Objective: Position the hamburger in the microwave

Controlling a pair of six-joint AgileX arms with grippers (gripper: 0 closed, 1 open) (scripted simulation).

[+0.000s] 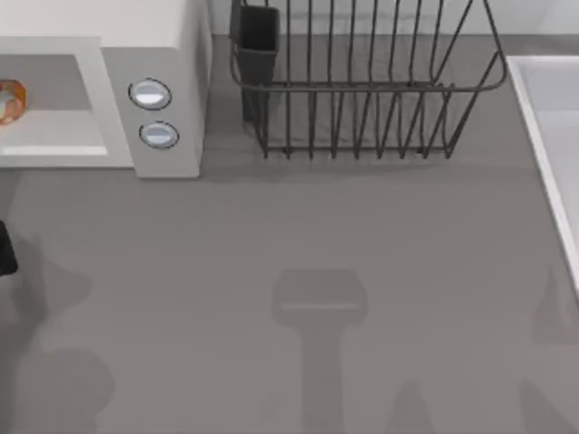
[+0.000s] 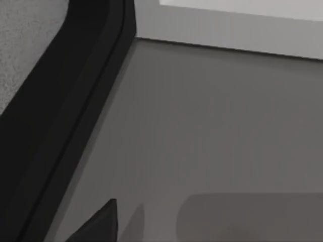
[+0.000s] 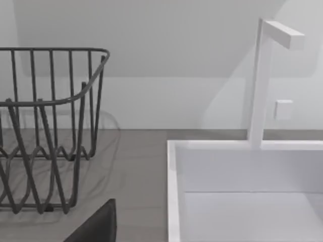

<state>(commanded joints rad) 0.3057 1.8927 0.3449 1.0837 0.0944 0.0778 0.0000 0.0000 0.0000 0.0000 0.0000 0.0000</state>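
Inside the microwave [image 1: 172, 54], at its left, lies the hamburger [image 1: 9, 99].

We note a grey table [image 1: 298, 235] under soft light, faint shadows across it. A dark wire rack [image 1: 362, 90] stands at the back; white sink [image 3: 242, 191] and faucet [image 3: 262, 75] right, pale wall [image 3: 151, 30] behind.
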